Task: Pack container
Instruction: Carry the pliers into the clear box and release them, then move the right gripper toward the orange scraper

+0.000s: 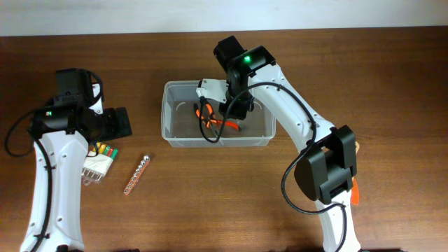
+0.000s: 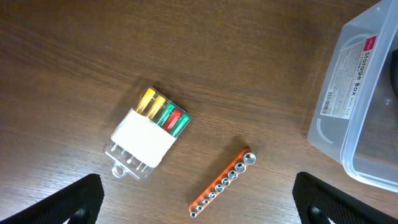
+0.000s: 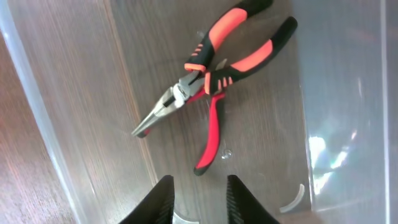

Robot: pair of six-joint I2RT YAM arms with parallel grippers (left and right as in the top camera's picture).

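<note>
The clear plastic container (image 1: 168,112) stands at the table's middle. It holds needle-nose pliers (image 3: 205,78) with orange and black handles, lying across a red and black handle (image 3: 210,134). The pliers also show in the overhead view (image 1: 210,119). My right gripper (image 3: 200,199) hovers over the container, well above the tools, open and empty; in the overhead view it (image 1: 234,105) is over the container's middle. My left gripper (image 2: 199,208) is open and empty above the table left of the container (image 2: 360,99). It also shows in the overhead view (image 1: 120,122).
A clear pack of small screwdrivers with coloured handles (image 2: 149,134) and an orange rail of sockets (image 2: 222,182) lie on the wood left of the container, below my left gripper. They also show in the overhead view, pack (image 1: 100,159) and rail (image 1: 137,173). An orange item (image 1: 355,190) shows beside the right arm's base.
</note>
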